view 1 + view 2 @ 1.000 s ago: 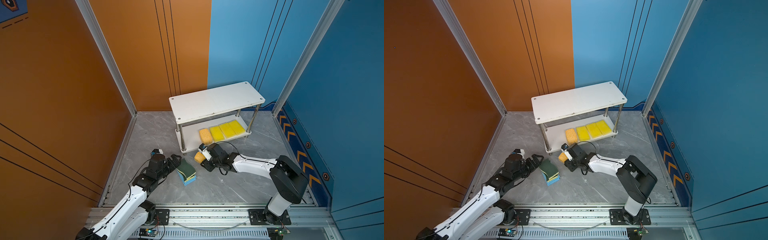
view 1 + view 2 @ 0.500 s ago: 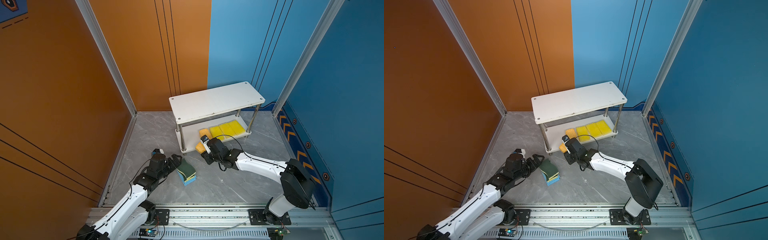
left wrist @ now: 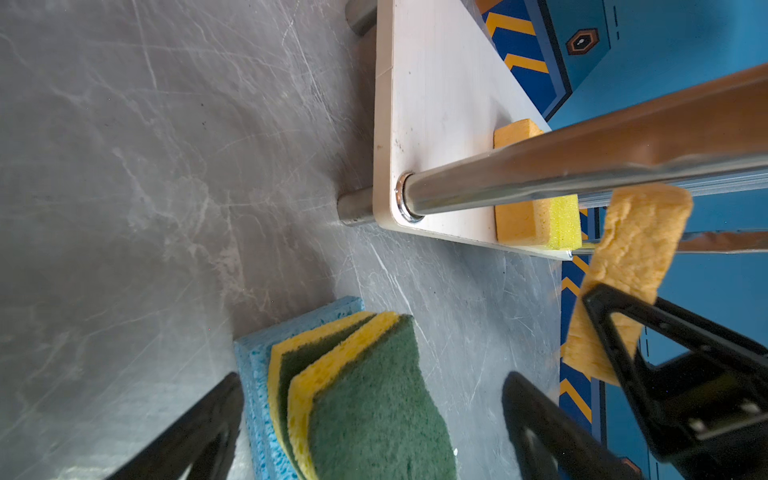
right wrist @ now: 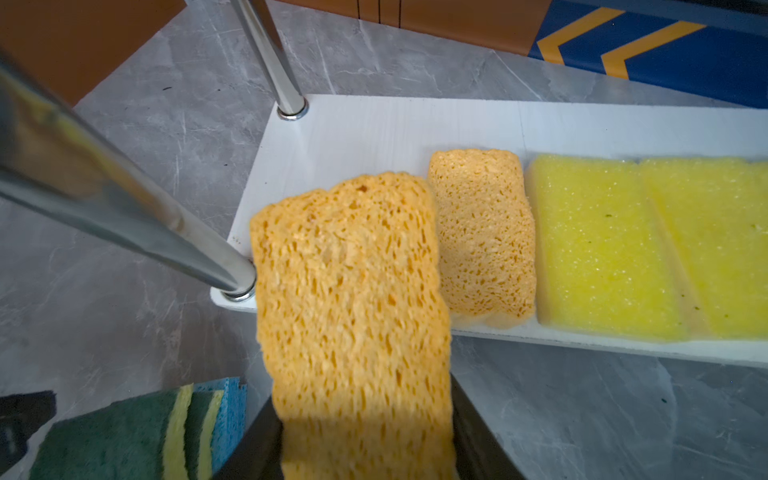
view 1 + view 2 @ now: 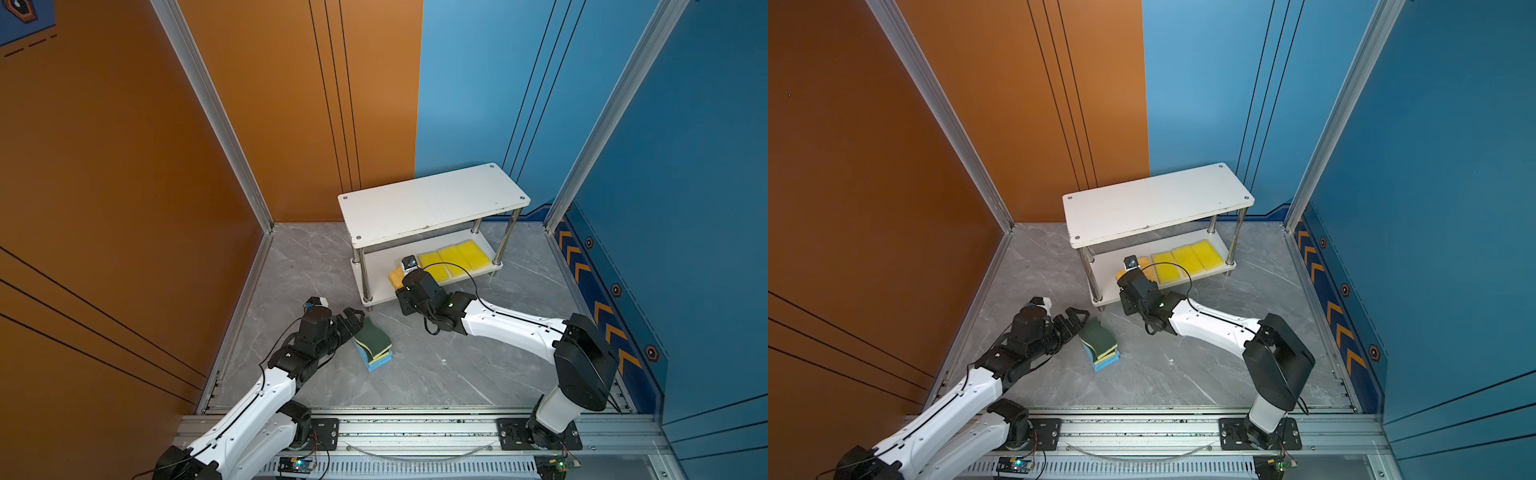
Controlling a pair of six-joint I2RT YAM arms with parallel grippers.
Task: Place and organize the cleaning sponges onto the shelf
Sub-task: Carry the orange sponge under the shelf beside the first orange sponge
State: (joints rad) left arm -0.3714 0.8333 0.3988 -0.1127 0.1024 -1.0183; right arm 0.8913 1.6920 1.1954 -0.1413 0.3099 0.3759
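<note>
Orange porous sponge (image 4: 349, 291): clamped at one end in the right gripper (image 4: 365, 449), jaws closed on it. Its free end is over the left end of the shelf's (image 5: 432, 203) lower board (image 4: 374, 133), beside a chrome post (image 4: 124, 224).
Same board: second orange sponge (image 4: 484, 237), then three yellow sponges (image 5: 453, 257) in a row.
Left gripper (image 5: 355, 321): jaws spread, empty, just beside a floor stack of green-topped sponges (image 5: 374, 338) over blue sponges (image 5: 376, 363).
Grey marbled floor (image 5: 457, 365); orange and blue walls.

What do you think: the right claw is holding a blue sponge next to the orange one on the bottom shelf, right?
Not quite. The held sponge in the right gripper is orange, not blue, as the right wrist view shows. The rest is right: it is next to the orange sponge lying on the bottom board of the shelf.
</note>
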